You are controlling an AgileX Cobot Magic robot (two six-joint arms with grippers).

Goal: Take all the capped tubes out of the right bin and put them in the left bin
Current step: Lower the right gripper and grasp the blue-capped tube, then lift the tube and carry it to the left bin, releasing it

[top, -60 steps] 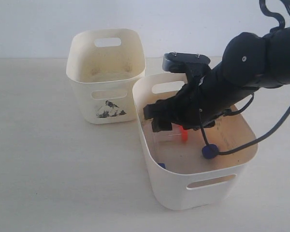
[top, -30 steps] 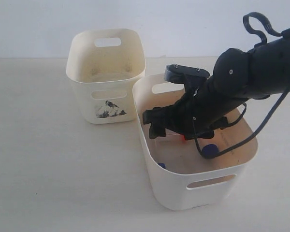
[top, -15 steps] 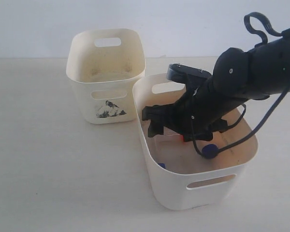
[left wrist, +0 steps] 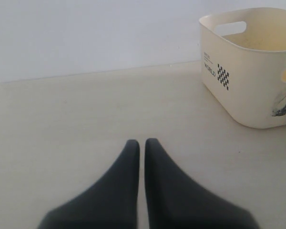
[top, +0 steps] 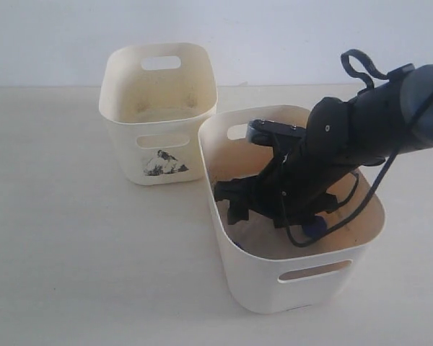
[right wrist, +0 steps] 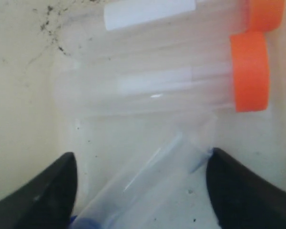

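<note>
We see R gripper (right wrist: 142, 190) splayed in plain cream plastic bin (top: 303, 285) over two orange-capped clear tubes (right wrist: 171, 85) & a blue-capped one (right wrist: 150, 175); L gripper (left wrist: 142, 145) clenched nr mountain-print bin (left wrist: 248, 90)

The right arm (top: 368, 126) is matte black, built of rounded, bulbous housings. Over the right bin (top: 296, 288) it bears a flat plate (top: 274, 131) with small screw heads and thin black cables (top: 346, 59). The left fingers (left wrist: 124, 191) are dark tapered wedges, and the right fingers (right wrist: 43, 191) are black and blunt.
</note>
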